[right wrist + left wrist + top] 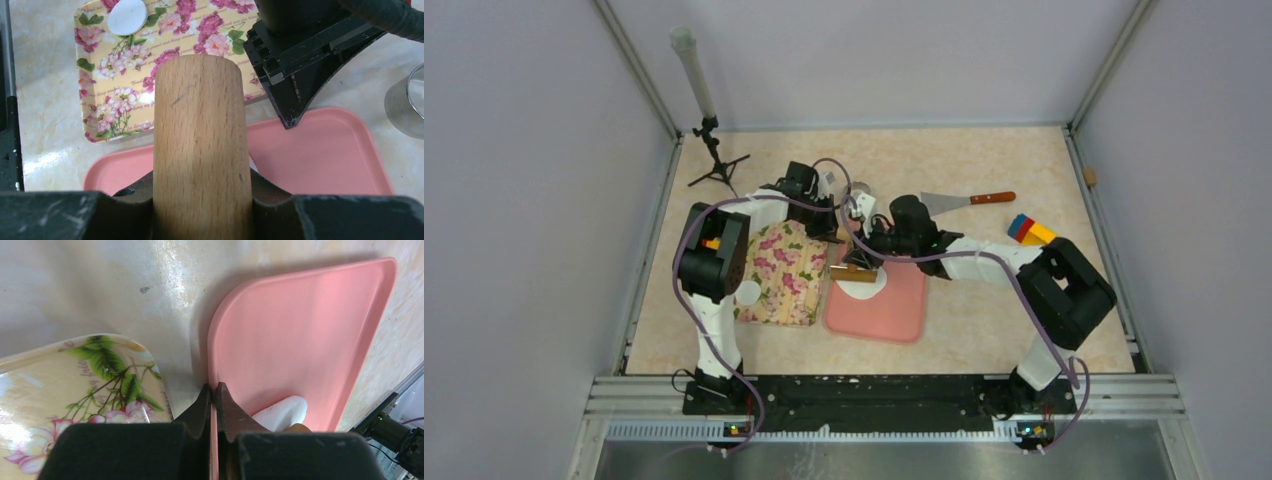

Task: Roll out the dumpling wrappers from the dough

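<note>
Beige stone-pattern table (984, 160), grey walls on three sides.

- Pink board (300, 330) lies at table centre. Floral tray (115, 100) sits just to its left, with a narrow strip of table between them.
- Dough (282, 412): soft white piece lying on the board, towards its left half. It is much smaller than the board. Only one rounded end shows from the left wrist.
- Wrapper (127, 16): one round white disc, lying flat on the tray near its near-left corner. It is well apart from the dough.
- Pin (200, 125): plain wood, clamped crosswise in the right gripper (202, 192), one finger on each side. From above it lies level over the far part of the dough. Contact with the dough cannot be made out.
- Left gripper (213, 390): fingers pinched tight on the board's thin far-left edge, one above the rim and one outside it. From the right wrist its black tip meets the board's rim just beyond the pin.
- Metal cutter (405, 107) stands on the table off the board's far side, close behind both wrists.
- Spatula (964, 202), with a grey blade and reddish handle, lies flat further right.
- Coloured blocks (1030, 230) sit to the near right of the spatula.
- Small black tripod stand (714, 160) holds a pale tube in the far-left corner.
</note>
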`<state>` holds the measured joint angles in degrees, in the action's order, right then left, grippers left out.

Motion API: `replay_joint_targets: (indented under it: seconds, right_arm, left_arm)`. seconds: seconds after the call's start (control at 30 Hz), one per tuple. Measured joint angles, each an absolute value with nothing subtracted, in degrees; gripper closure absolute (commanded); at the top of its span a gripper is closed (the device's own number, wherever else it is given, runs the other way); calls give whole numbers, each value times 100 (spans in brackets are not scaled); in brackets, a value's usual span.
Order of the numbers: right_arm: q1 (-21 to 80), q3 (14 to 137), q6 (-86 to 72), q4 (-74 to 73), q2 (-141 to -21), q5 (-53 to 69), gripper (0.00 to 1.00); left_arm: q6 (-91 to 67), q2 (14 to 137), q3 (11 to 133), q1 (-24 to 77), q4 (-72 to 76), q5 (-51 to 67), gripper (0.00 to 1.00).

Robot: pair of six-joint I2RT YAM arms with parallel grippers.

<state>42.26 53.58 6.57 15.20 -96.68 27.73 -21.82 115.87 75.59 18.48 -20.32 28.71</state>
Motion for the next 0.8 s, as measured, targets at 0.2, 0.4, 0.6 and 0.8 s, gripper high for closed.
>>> replay_joint_targets:
  seconds: [0.2, 0.4, 0.6, 0.8]
  right_arm:
    - [4237, 5365, 972, 1385, -9636, 2897, 100]
    - [4257, 5365, 1352, 1221, -9574, 3041, 100]
    - [4259, 5395, 1498, 1050, -9577, 3166, 100]
    - [4261, 5577, 1494, 764, -9660, 3225, 100]
  left_arm:
    - [-2185, 11585, 7553, 1848, -2021, 2873, 100]
    - [-2185, 11585, 7553, 1848, -2021, 2873, 100]
    - [-2193, 11585, 7553, 1848, -2021, 2873, 100]
    - [-2196, 11585, 7553, 1848, -2021, 2873, 100]
